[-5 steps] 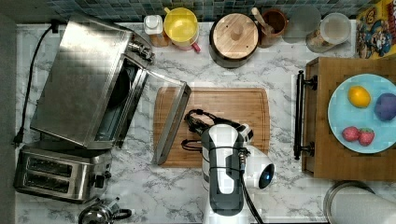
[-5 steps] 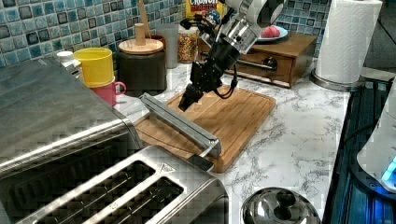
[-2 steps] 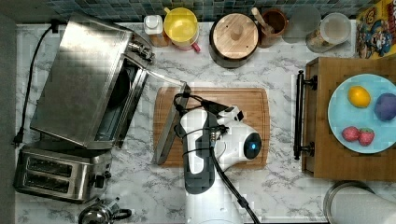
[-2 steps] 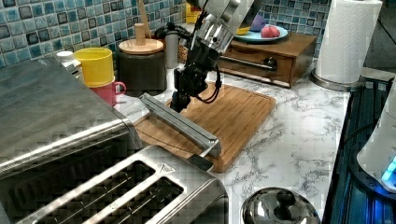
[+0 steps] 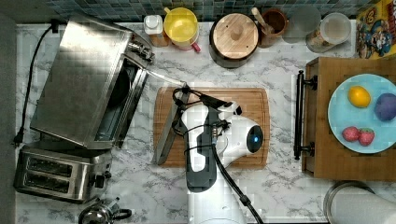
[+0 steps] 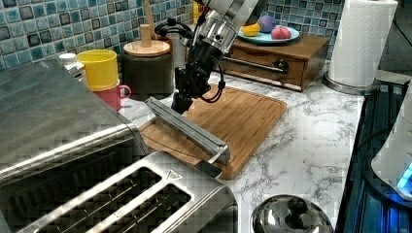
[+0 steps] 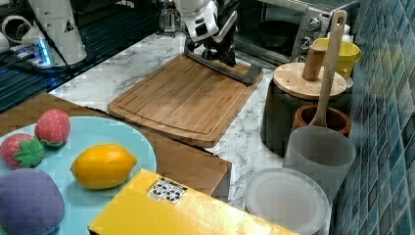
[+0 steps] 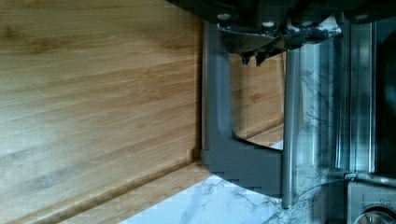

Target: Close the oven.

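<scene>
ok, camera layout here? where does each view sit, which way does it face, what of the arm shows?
Top view: overhead, looking straight down; arm over the cutting board.
Left view: low behind the toaster, facing the board; pincer at the oven door handle.
Right view: by the fruit plate, facing the oven.
Wrist view: close on the handle.
Left and right views share the board.

- A white marble countertop with grey veining (image 5: 280,70) runs under everything.
- A wall of small blue-green mosaic tiles (image 6: 43,29) stands behind it, along the right view's right (image 7: 386,122).
- A low brown wooden drawer unit with a dark bar handle (image 5: 327,158) sits on the counter at the top view's right.
- Light glints off the counter in the left view.
</scene>
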Motion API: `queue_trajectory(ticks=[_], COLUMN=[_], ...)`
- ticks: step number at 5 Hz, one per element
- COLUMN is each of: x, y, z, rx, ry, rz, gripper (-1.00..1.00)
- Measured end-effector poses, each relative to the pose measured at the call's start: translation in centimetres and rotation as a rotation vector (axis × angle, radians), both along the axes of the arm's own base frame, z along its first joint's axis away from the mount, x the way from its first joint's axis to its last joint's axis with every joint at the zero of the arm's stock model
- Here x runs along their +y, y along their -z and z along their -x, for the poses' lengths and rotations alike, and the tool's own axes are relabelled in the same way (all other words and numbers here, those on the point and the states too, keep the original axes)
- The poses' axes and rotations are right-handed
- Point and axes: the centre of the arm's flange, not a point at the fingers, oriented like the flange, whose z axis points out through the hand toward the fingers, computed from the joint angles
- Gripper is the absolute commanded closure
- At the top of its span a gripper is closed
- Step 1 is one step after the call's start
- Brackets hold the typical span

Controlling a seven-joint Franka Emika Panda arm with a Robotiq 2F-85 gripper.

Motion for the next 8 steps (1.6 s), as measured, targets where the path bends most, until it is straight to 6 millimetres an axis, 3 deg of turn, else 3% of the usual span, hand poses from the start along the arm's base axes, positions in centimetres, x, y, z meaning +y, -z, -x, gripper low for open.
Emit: queue_trajectory(ticks=[4,6,7,8], x=[-0.2,-0.5,-0.2,1.0], y=[0.4,1.1,0.4,-1.8], z=[0.0,0.8,0.7,0.7], rx=[0.074,0.065,0.057,0.003], ry=[-0.020,0.069,0.048,0.036], rz=[-0.051,-0.107,-0.092,-0.053], gripper=[1.00,1.00,1.00,1.00])
